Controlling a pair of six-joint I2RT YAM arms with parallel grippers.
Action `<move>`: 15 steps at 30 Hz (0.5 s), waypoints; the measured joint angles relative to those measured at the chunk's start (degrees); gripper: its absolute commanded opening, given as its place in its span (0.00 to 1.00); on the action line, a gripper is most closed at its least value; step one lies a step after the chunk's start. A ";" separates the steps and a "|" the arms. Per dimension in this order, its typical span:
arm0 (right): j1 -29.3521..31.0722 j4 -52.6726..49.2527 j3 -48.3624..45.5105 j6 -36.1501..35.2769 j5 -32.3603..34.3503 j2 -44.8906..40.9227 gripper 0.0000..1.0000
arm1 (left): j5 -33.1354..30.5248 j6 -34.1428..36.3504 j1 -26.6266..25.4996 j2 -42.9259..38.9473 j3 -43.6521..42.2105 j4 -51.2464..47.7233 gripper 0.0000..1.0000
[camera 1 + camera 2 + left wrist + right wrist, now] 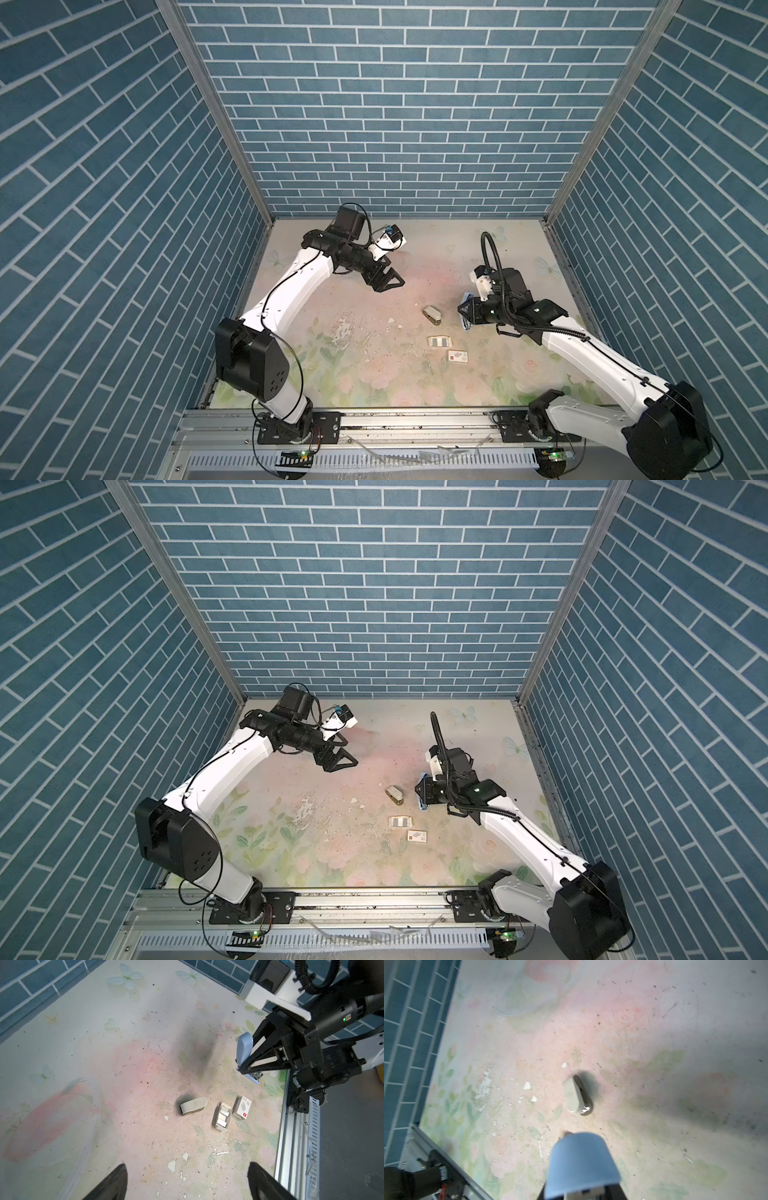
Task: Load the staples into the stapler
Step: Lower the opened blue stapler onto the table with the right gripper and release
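Blue stapler (583, 1165) close up between jaws; beige stapler (576, 1095) lies apart on floral table (654, 1022).

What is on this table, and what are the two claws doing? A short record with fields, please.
left claw: open, empty, above the table
right claw: shut on blue stapler, held off the table
grey stapler: lying on the table, untouched
staples: in cream tray near grey stapler
white box: beside the tray

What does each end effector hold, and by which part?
The right end effector clamps the blue stapler apparently near its hinge; the left end effector holds nothing.
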 measured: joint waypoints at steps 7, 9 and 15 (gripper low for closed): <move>0.00 -0.74 0.09 -1.77 6.19 9.62 0.11 | -2.19 1.33 -0.39 0.00 -1.99 1.05 0.91; 0.00 -0.07 0.09 -2.14 7.37 12.04 0.12 | -2.51 1.62 -0.50 0.00 -2.36 1.31 0.91; 0.00 3.04 0.09 -2.78 10.82 17.20 0.13 | -3.50 2.78 -0.79 0.00 -3.65 1.36 0.91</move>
